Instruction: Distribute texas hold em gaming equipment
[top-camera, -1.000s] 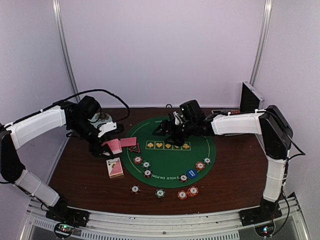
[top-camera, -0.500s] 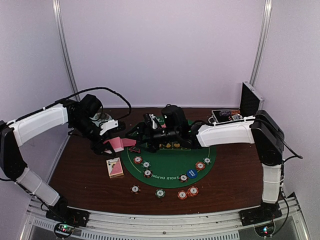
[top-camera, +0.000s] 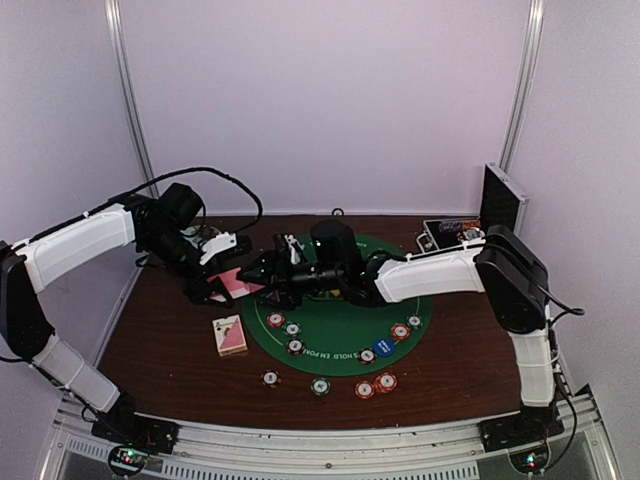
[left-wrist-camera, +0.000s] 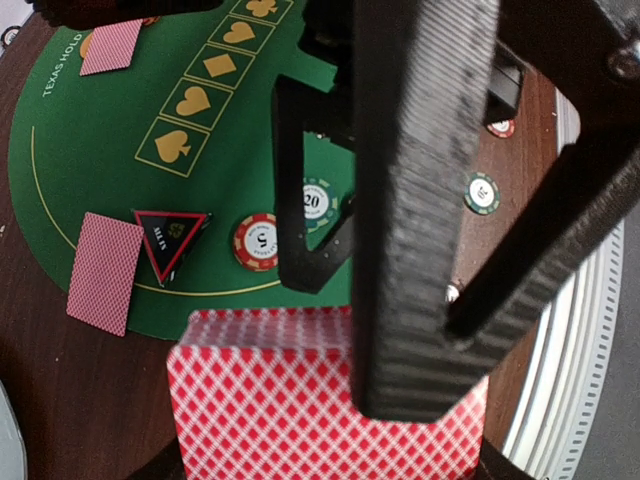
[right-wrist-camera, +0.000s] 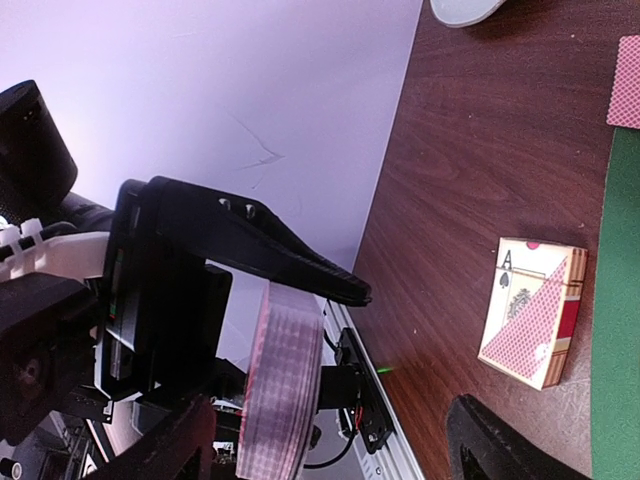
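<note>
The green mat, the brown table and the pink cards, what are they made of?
The green mat looks like matte felt or cloth: no shine, printed gold suits. The table looks like dark wood or laminate: streaky grain, slight sheen. The pink cards look like thin coated paper; stacked edges show thin layers.

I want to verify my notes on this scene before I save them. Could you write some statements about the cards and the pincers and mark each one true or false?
The left pincer grips a deck of pink-backed cards. True.
The card box lies on the green mat. False: it lies on the brown table, beside the mat.
The right pincer is open. True.
The black-red triangle marker sits on bare wood. False: it sits on the green mat.
</note>
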